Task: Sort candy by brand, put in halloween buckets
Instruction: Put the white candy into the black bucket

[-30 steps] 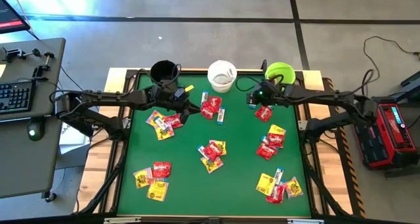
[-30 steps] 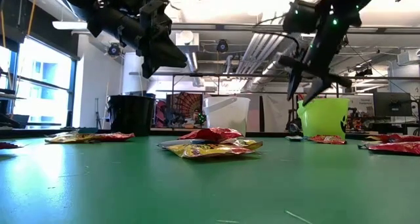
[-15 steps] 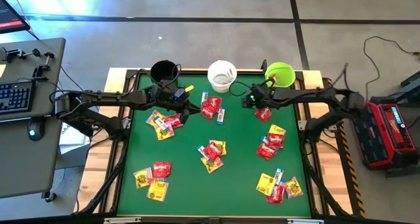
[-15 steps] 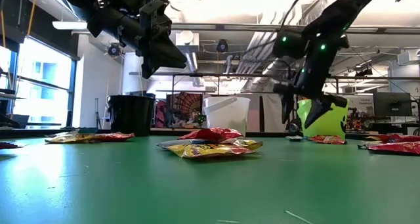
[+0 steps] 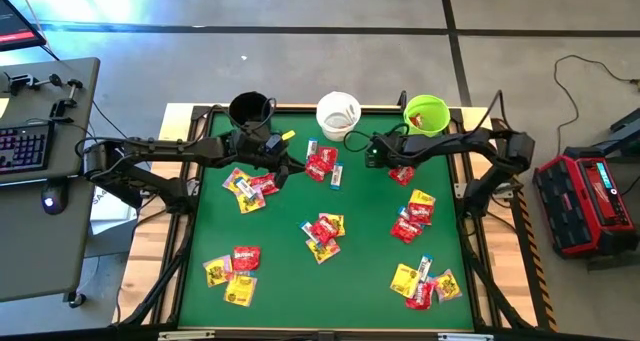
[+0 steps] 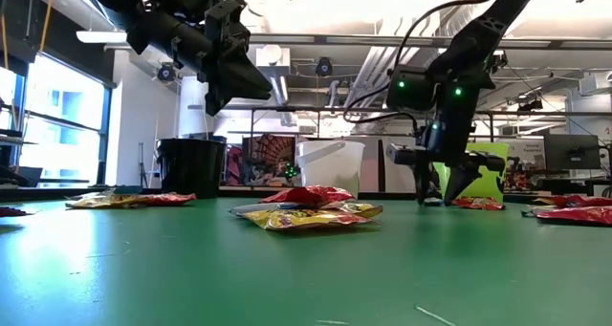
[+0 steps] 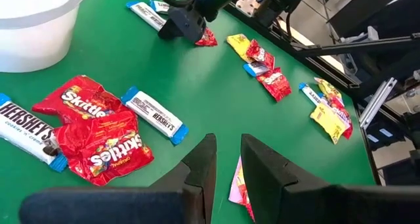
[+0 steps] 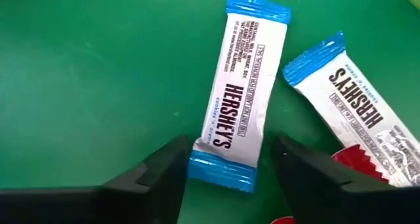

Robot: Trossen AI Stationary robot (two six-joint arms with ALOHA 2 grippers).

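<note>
A: Felt, green and flat, covers the table [image 5: 360,221]; concrete floor lies around it, with ducts overhead.

B: Candy?

A: Crinkly red, yellow and white-and-blue packets lie scattered. The right gripper [image 8: 226,168], spread, straddles a Hershey's bar [image 8: 239,115] near the white bucket [image 5: 338,114]. The left gripper [image 7: 226,165] is empty.

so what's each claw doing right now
left claw: nearly shut, holding nothing visible
right claw: open around a Hershey's bar, not gripping yet

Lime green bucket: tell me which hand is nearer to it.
Right. The right hand is low over the table just in front of the lime green bucket; the left hand hovers nearer the black bucket.
</note>
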